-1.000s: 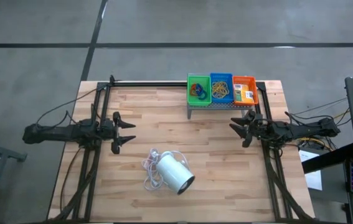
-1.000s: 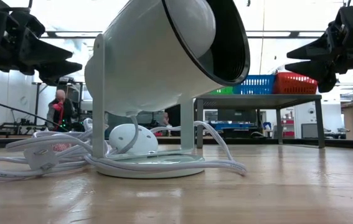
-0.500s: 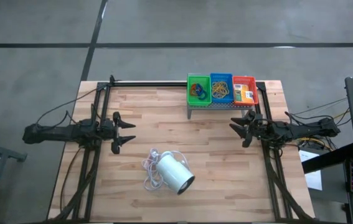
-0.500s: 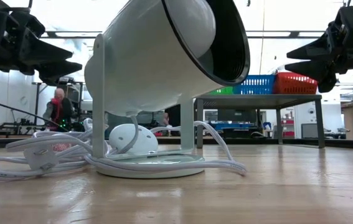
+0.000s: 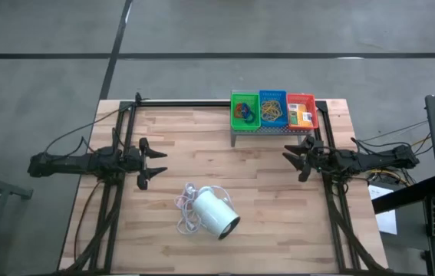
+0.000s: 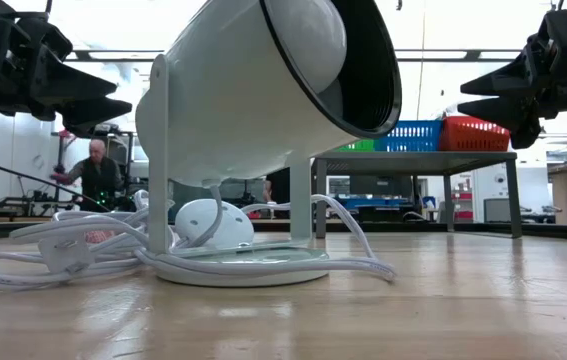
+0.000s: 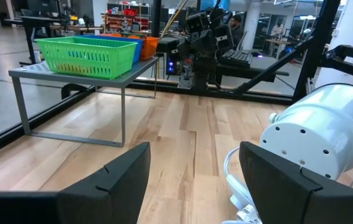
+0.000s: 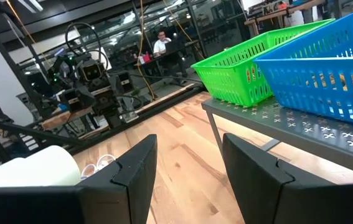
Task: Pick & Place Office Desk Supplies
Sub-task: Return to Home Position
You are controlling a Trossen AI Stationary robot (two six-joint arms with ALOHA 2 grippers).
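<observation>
Both arms hang level above the surface (image 5: 202, 134), 1 at each side, pointing inward toward each other. The left fingers (image 5: 153, 153) are over the left part of the surface, spread wide and holding nothing. In the left wrist view the 2 fingers (image 7: 111, 180) show bare wood between them. The right fingers (image 5: 294, 157) are over the right part, near the front of the stand (image 5: 267, 131), and are also spread and empty. The right wrist view shows them (image 8: 129, 168) well apart.

The 3 trays stand in a row on the stand, side by side, at the far edge and right of the middle. The green tray (image 5: 249, 97) is on the left end and holds red and blue loops (image 5: 244, 113). The blue tray (image 5: 273, 93) is in the middle and holds tan rubber bands (image 5: 272, 112). The red tray (image 5: 300, 100) is on the right end, nearest the right arm, and holds a yellow-orange box (image 5: 304, 117).

A white lamp (image 5: 217, 213) sits on the near middle of the surface, well apart from the stand and from both arms. Its cord (image 5: 186, 208) is bunched just beside it on the left. In the low view the lamp (image 6: 263, 90) fills the foreground, tilted on its round base. The stand (image 6: 413, 160) and trays show behind it on the right. A person (image 6: 98, 175) shows in the room beyond.
</observation>
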